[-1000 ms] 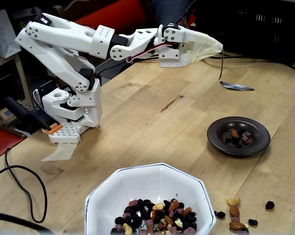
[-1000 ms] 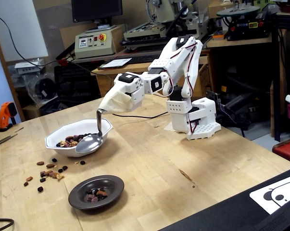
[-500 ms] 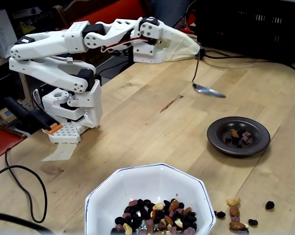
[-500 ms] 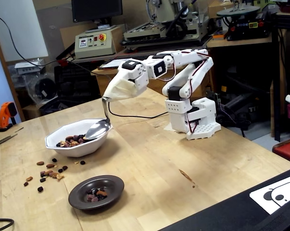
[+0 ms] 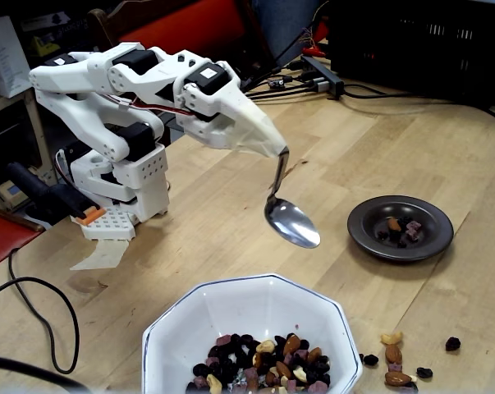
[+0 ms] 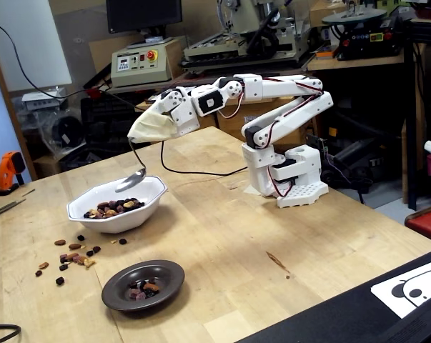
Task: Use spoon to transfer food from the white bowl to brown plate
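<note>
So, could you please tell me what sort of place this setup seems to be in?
Probably a workshop or makerspace: a wooden workbench, a control box with a red emergency stop, and machine tools along the back wall.

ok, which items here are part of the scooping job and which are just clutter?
Job: spoon held by the gripper, food, white bowl, brown plate.

Clutter: spilled nuts and raisins on the table, black cable, orange tool, control box.

Workshop. Butcher-block worktop (image 6: 222, 236); benches behind it carried machine tools (image 6: 233, 32), a control box with red emergency stop (image 6: 145, 58), a monitor (image 6: 144, 14), cables; orange clamp (image 6: 11, 170) at the worktop's left edge.
</note>
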Controlling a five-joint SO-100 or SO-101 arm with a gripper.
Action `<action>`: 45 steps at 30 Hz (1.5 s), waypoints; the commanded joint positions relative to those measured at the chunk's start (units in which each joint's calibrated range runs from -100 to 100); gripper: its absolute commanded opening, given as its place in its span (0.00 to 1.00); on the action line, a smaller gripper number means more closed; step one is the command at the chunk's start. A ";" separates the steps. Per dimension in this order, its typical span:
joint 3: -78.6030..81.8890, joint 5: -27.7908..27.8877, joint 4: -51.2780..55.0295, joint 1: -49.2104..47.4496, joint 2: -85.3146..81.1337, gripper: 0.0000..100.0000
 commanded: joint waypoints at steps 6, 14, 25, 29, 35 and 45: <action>7.06 0.15 -16.13 1.95 -1.87 0.04; 12.46 0.15 -27.03 1.88 -1.87 0.04; 15.38 -0.20 -33.67 1.80 -1.96 0.04; 15.91 -0.20 -33.28 1.80 -1.96 0.04; 15.91 -0.05 -33.83 -2.42 -1.96 0.04; 15.91 0.15 -33.44 -9.31 -1.96 0.04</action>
